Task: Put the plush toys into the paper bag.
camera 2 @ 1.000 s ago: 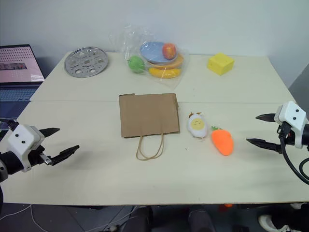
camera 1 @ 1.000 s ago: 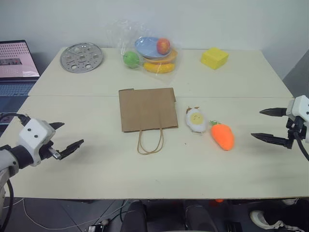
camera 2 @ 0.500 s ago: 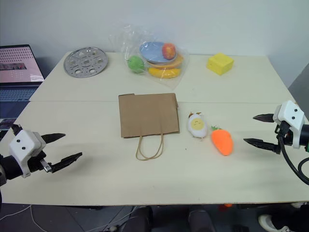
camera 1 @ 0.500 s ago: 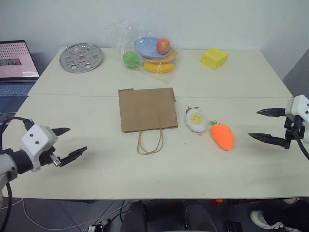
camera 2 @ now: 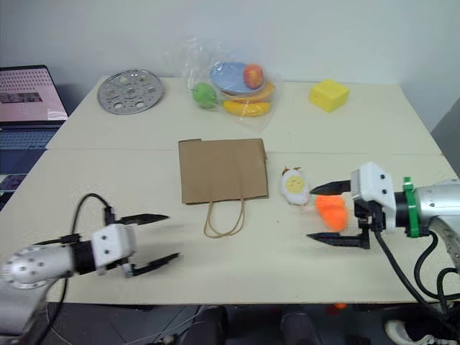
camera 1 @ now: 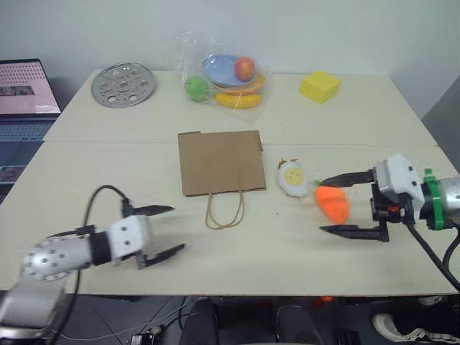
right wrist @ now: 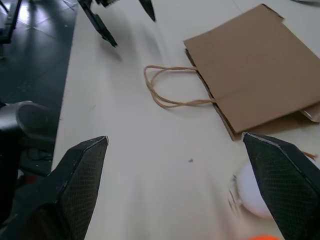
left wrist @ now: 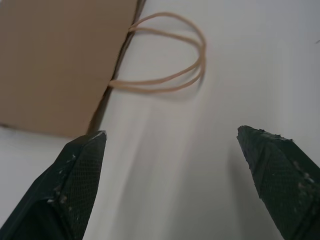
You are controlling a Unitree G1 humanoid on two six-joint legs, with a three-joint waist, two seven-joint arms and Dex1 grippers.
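The right gripper (camera 1: pixel 343 203) is wide open and holds nothing; its two black fingers stand on either side of the orange plush carrot with green top (camera 1: pixel 331 202). At ten o'clock from the carrot, just beside it, lies the white plush fried egg with a yellow yolk face (camera 1: pixel 292 178). The flat brown kraft paper bag (camera 1: pixel 220 162) lies at nine o'clock from the egg, twine handles toward the robot. The left gripper (camera 1: pixel 162 230), also wide open and empty, hovers near the handles. Both toys look light and soft; I would pinch the carrot across its thick middle.

Matt brown paper bag (camera 1: pixel 220 162), fuzzy plush toys (camera 1: pixel 293 177)
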